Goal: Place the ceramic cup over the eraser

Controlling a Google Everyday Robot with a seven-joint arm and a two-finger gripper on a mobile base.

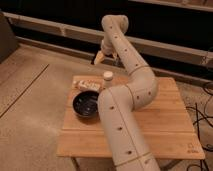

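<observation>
The small cream-white ceramic cup [107, 77] stands on the wooden table [165, 115] near its back edge, just left of my arm's elbow. My gripper [106, 59] hangs above the cup, clear of it, with its fingers spread and nothing between them. One pale finger [98, 59] points down to the left. The reddish-orange eraser does not show; I cannot tell whether it lies under the cup or behind my arm.
A wide black bowl [86, 104] sits on the table's left side. A pale oblong block with dark marks [85, 84] lies behind the bowl, left of the cup. My arm [122, 125] crosses the table's middle. Cables [202, 115] lie on the floor at the right.
</observation>
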